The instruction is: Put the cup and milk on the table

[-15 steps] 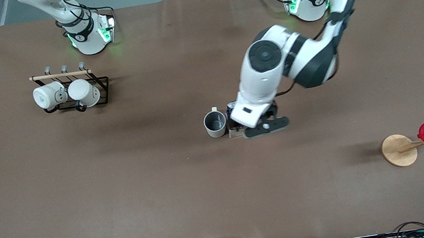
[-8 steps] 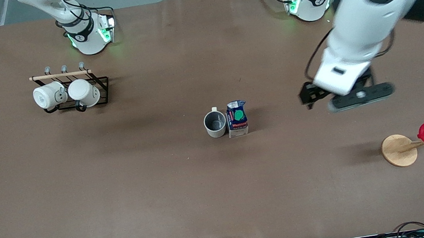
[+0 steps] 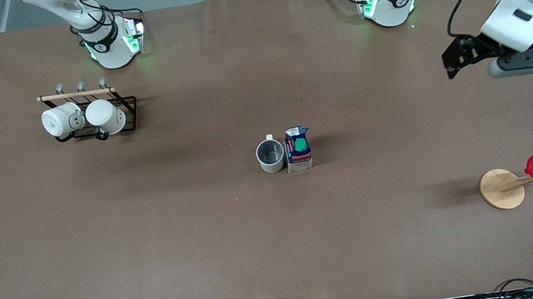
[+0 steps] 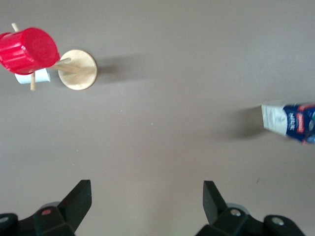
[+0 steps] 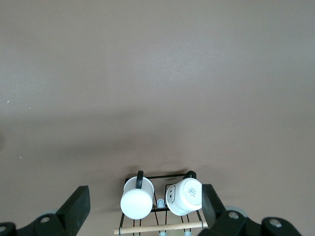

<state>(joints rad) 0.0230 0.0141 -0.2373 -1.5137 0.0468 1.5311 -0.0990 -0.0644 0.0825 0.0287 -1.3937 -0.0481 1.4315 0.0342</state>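
Mug point(image 3: 270, 155) and milk carton point(image 3: 298, 149) are standing side by side mid-table point(image 3: 206, 241).

The left gripper point(image 4: 146, 199), jaws spread and empty, is hanging near the left arm's end (it has pulled away from the carton). Both the right wrist view and the front view are showing the right gripper point(image 5: 145, 204), also spread, waiting above the mug rack point(image 5: 160, 204).

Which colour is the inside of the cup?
Grey inside the cup; the front view shows it best.

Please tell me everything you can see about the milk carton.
The milk is a small gable-top carton, dark blue and white with a green round spot, looking like printed card. It stands upright on the brown table near its middle, close beside the cup, on the left arm's side of it. No pincer touches it.
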